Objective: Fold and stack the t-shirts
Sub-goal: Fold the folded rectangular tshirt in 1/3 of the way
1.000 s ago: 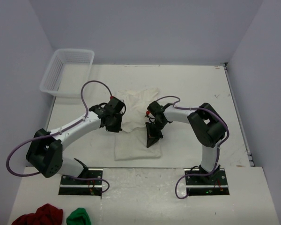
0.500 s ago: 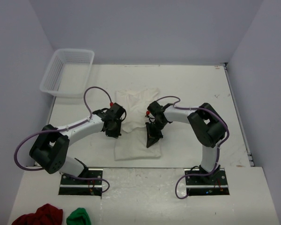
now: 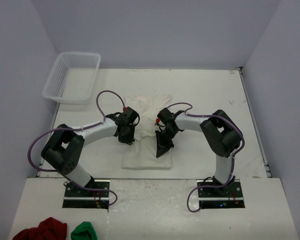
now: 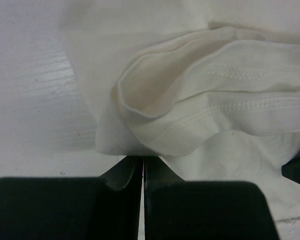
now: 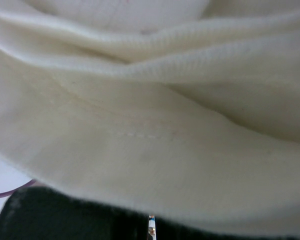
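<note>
t-shirt [image 3: 142, 156] sits mid-desk [image 3: 205, 90], top half rumpled, bottom half flat. left gripper [image 3: 126, 136] closed, tips at the shirt's 9 o'clock edge against a folded hem; can't tell if it pinches cloth. right gripper [image 3: 161, 149] closed at shirt's 4 o'clock, cloth draped across it. basket [image 3: 72, 75] at desk's 10 o'clock corner.

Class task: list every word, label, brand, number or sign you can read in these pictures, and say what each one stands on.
None: no text can be read in any view. The t-shirt is plain and unprinted, and the basket shows no label.
</note>
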`<action>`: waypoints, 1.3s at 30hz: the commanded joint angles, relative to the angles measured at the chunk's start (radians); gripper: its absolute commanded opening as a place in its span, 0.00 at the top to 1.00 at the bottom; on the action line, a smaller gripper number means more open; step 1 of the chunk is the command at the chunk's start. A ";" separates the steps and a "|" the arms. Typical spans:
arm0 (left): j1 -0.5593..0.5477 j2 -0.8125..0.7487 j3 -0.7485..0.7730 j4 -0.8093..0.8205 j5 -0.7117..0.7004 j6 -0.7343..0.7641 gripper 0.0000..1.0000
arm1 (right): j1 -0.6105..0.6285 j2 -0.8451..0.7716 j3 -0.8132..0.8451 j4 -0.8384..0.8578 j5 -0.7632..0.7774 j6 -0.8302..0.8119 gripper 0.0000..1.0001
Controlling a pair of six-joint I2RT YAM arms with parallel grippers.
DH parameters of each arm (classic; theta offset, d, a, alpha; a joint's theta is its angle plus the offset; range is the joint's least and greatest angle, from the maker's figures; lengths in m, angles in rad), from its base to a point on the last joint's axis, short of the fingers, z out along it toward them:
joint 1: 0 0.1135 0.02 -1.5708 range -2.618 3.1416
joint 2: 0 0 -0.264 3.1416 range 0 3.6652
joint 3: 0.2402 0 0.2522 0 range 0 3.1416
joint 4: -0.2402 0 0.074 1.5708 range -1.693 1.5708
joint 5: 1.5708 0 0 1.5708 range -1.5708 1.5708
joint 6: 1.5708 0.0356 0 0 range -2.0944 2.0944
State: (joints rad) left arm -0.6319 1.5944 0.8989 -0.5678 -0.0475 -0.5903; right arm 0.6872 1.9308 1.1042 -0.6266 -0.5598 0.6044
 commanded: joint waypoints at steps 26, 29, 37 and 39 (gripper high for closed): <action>-0.008 0.075 0.152 0.075 0.025 0.023 1.00 | 0.018 0.062 0.008 -0.004 0.110 -0.022 1.00; -0.005 0.081 0.167 0.075 -0.001 0.040 1.00 | 0.017 0.059 0.009 -0.007 0.110 -0.017 1.00; 0.018 0.059 0.175 0.051 -0.052 0.080 1.00 | 0.018 0.066 0.009 -0.010 0.115 -0.018 1.00; 0.029 0.042 0.153 0.051 -0.057 0.080 1.00 | 0.018 0.069 0.016 -0.016 0.116 -0.020 1.00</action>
State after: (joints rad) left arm -0.6205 1.6775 1.0496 -0.5354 -0.0654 -0.5365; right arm 0.6880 1.9450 1.1202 -0.6422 -0.5678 0.6037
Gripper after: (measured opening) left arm 0.002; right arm 0.003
